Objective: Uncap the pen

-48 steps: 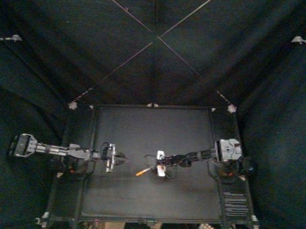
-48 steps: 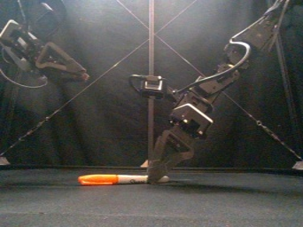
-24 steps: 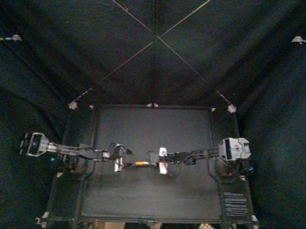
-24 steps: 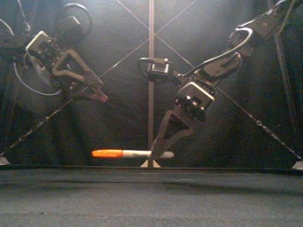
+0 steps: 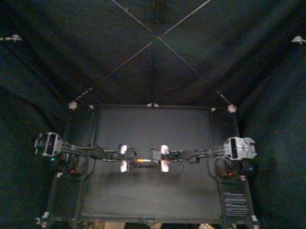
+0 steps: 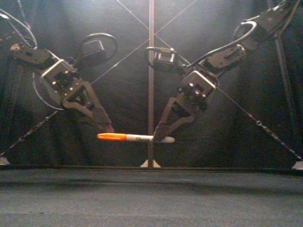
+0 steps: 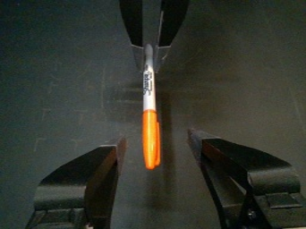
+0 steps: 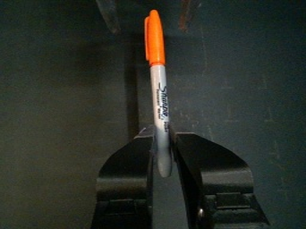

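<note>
The left arm has closed in since a second ago. The pen (image 6: 134,137), which then lay on the table (image 5: 120,125), now hangs level above its middle. The right gripper (image 6: 164,137) pinches its grey end from 3 o'clock. The left gripper (image 7: 156,148) has come in from 9 o'clock, jaws wide astride the orange cap (image 7: 148,139) without touching it. Clamping and pulling looks next.

Tail of pen (image 8: 157,89) in sight, pinched in right end effector (image 8: 160,139)
</note>
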`<act>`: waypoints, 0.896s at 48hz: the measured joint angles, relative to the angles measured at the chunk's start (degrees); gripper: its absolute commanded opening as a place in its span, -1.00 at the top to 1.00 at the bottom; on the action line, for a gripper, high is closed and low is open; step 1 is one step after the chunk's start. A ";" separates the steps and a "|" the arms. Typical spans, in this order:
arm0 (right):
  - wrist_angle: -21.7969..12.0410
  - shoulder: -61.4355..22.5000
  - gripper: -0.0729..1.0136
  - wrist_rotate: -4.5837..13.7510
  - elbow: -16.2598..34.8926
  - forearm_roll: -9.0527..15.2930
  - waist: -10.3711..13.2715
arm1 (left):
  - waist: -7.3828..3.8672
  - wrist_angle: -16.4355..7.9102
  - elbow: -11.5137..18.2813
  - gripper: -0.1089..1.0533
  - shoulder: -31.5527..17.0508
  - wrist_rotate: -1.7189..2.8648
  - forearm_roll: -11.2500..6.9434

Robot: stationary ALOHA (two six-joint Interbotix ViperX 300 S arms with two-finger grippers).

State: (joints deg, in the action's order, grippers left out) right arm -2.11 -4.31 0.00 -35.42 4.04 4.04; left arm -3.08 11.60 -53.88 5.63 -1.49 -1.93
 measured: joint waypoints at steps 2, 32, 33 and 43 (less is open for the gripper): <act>0.00 0.00 -0.11 0.00 0.00 0.00 0.00 | -0.35 0.00 0.26 -0.74 -0.62 0.09 0.09; 1.67 4.75 -0.11 -0.09 -4.48 -0.09 2.02 | -2.99 0.26 0.35 -0.13 -1.14 -0.09 1.93; 1.49 5.71 -0.11 0.00 -5.36 -0.35 2.20 | -3.08 -0.26 0.26 -0.13 -0.70 -0.09 2.02; 4.66 13.89 -0.11 0.18 -15.21 -2.55 3.78 | -4.22 -0.53 -5.71 -0.13 4.57 0.18 1.85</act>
State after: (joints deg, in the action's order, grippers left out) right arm 2.55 9.58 0.18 -50.63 1.49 7.82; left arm -7.29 11.07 -59.59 10.20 -1.32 -0.09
